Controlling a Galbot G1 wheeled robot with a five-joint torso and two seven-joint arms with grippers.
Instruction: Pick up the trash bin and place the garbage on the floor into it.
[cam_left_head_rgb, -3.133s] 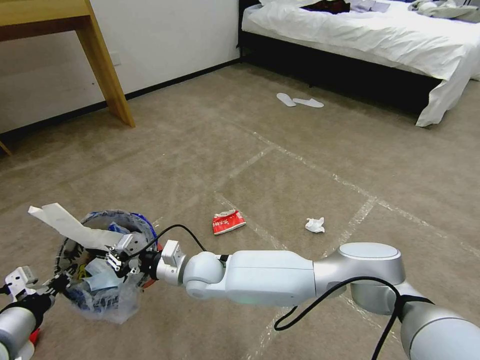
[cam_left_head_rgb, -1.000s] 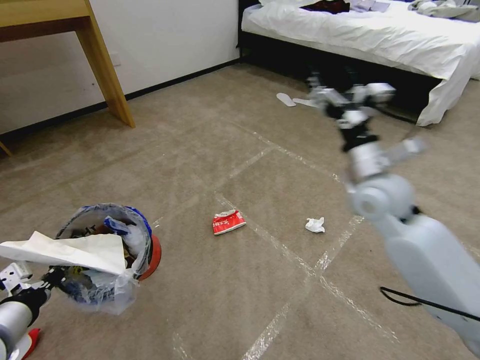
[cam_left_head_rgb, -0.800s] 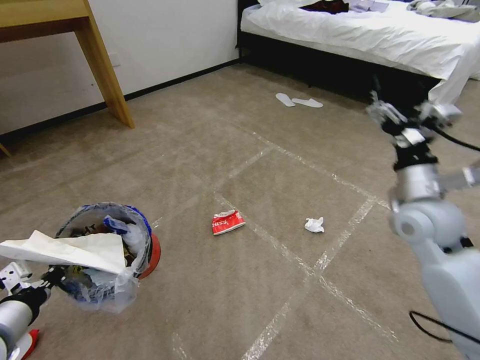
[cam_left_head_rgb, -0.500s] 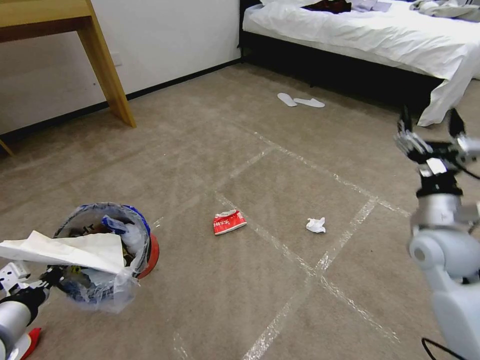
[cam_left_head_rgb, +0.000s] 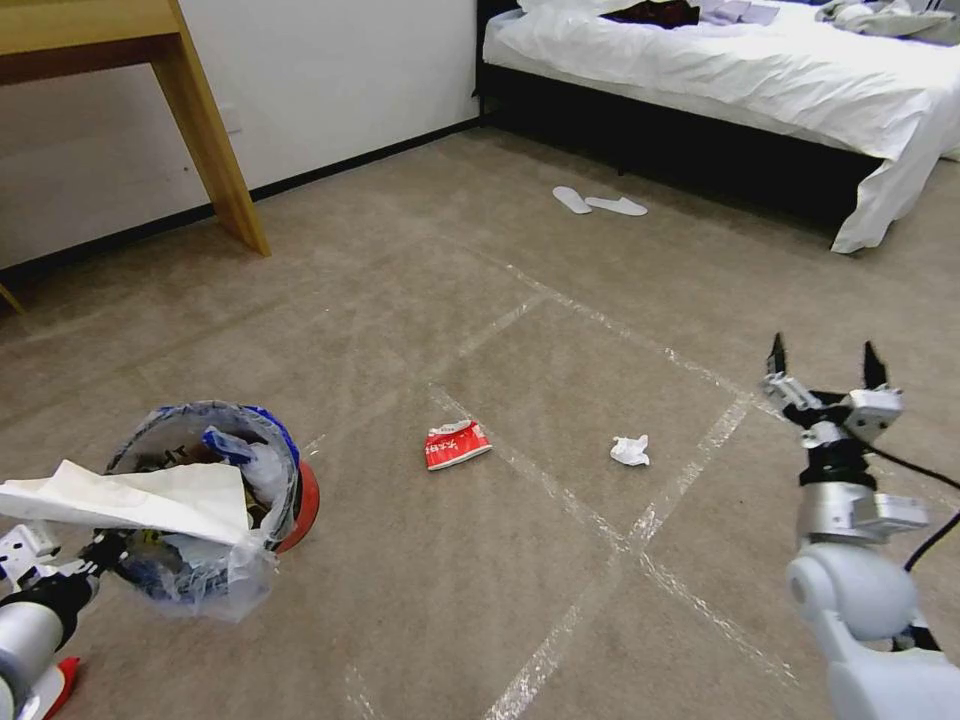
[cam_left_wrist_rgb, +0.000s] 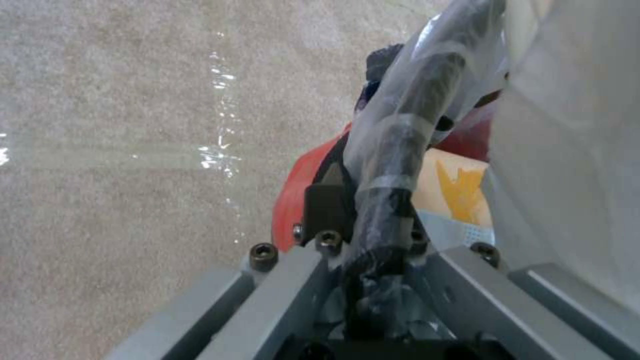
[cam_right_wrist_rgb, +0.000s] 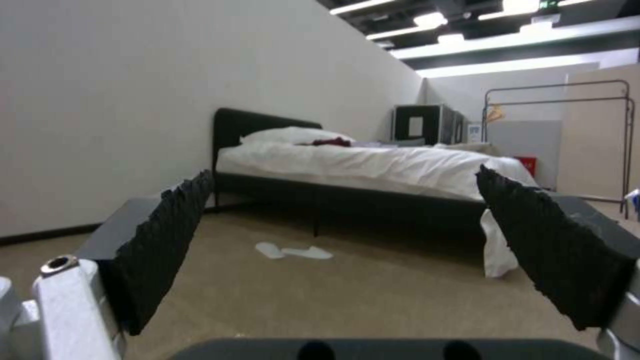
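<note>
Far left, the left pincer (cam_left_head_rgb: 100, 550) is clamped on the rim of the trash bin (cam_left_head_rgb: 205, 500), which is full, with a big white paper (cam_left_head_rgb: 140, 497) on top. On the floor (cam_left_head_rgb: 480, 620) sits a red wrapper (cam_left_head_rgb: 457, 444), then a white tissue wad (cam_left_head_rgb: 630, 450) nearby. At the right, the right pincer (cam_left_head_rgb: 825, 378) points up, spread wide and holding nothing.

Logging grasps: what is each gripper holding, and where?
The left gripper pinches the trash bin by its bag-wrapped rim. The right gripper is open, holding nothing.
</note>
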